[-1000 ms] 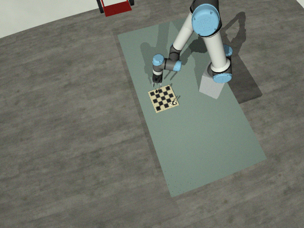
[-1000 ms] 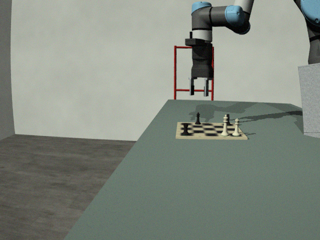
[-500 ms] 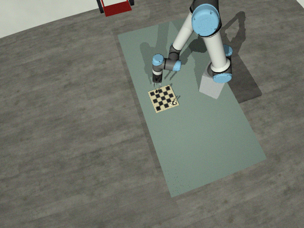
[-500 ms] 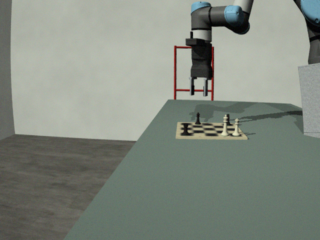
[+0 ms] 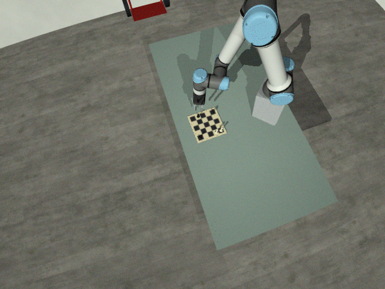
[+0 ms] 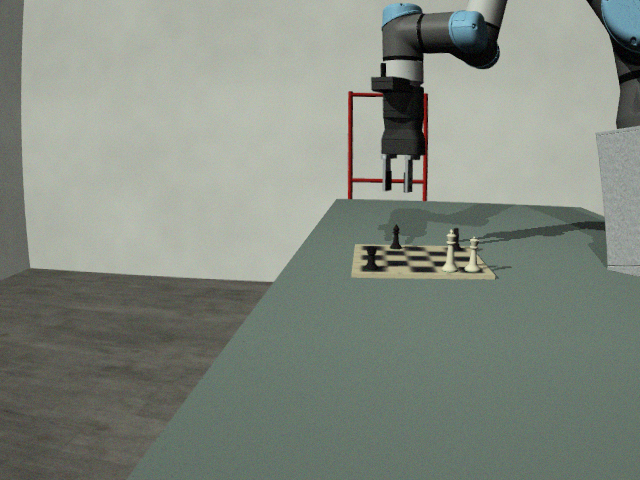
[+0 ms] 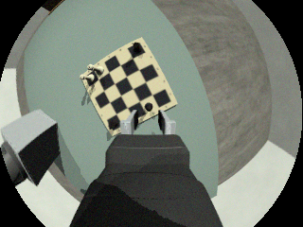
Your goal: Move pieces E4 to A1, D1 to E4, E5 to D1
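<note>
My open gripper above the chessboard

Top: my partly open gripper (image 5: 198,108) (image 6: 397,190) (image 7: 148,115) holds nothing; the chessboard (image 5: 218,117) (image 6: 423,276) (image 7: 166,84) is at centre.

Exterior: two white pieces (image 6: 461,258) (image 7: 92,72) stand lower right of centre.

Wrist: they're upper left.

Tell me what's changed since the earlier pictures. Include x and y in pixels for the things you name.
The gripper's (image 5: 198,109) (image 6: 397,191) (image 7: 149,114) fingers have moved inward, narrowing their gap; they remain apart, with nothing taken or let go. The arm (image 5: 198,81) (image 6: 402,38), chessboard (image 5: 206,124) (image 6: 423,275) (image 7: 124,86) and chess pieces (image 5: 221,129) (image 6: 450,258) (image 7: 137,47) show no visible change.
</note>
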Action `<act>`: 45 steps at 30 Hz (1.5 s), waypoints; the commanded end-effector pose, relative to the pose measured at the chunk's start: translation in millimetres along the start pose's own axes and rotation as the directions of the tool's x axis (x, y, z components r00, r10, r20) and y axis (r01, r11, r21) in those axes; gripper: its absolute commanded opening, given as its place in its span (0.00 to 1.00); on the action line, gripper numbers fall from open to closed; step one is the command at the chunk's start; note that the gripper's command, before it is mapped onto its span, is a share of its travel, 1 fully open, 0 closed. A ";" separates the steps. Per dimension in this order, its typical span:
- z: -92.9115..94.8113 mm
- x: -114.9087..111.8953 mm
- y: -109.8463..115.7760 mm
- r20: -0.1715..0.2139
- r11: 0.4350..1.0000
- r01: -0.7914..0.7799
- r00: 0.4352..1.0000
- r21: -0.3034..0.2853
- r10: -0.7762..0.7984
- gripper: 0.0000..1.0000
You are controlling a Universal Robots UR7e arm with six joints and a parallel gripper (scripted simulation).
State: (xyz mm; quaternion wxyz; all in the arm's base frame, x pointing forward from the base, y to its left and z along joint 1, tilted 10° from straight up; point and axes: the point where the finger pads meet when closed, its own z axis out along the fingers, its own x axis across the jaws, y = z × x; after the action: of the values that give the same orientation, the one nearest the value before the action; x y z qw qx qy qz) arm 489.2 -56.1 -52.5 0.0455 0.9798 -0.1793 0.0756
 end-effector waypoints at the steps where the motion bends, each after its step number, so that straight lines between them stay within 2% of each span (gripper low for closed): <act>1: -0.4 0.5 0.0 -0.001 1.000 0.000 1.000 0.000 0.000 0.73; 27: 0.6 0.5 0.0 -0.001 1.000 0.000 1.000 0.000 0.000 0.73; 45: 16.2 0.5 0.0 -0.001 1.000 0.000 1.000 0.000 0.000 0.73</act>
State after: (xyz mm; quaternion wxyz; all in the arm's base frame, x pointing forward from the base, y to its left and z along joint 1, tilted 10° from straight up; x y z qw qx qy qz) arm 490.7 -57.5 -64.7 0.0454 0.9799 -0.1792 0.0755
